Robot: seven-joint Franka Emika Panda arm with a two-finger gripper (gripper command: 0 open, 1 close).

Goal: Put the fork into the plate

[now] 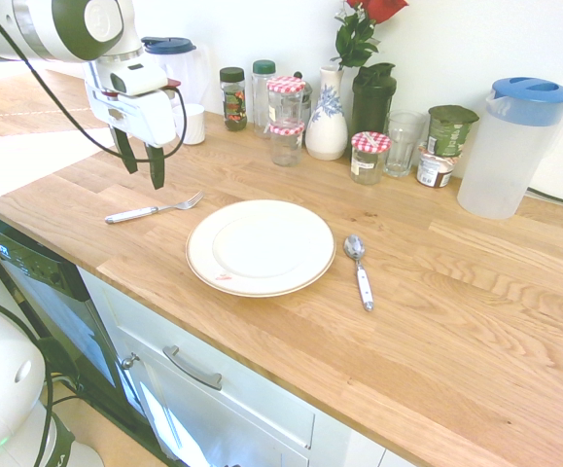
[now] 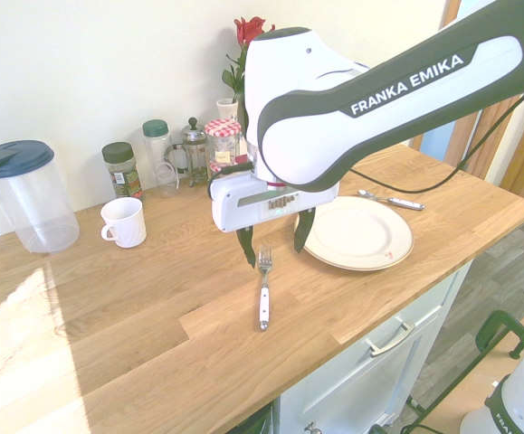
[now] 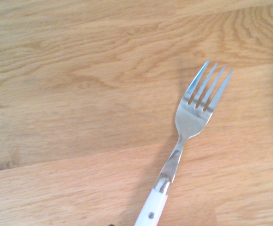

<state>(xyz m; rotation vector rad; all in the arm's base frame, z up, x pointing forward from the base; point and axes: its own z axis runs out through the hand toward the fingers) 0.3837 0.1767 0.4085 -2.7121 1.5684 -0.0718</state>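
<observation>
Four silver tines top the white-handled metal fork [image 2: 264,285], lying near the long front edge of the light wooden counter [image 1: 437,331], beside the round cream plate [image 1: 262,248]. The robot's black jaws [image 2: 274,251] hang above, wide apart and holding nothing.

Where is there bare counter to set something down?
Bare wood lies beyond the spoon, toward the blue-lidded pitcher, and between the mug and the fork. Crowded: the wall side, with jars and vase.
</observation>
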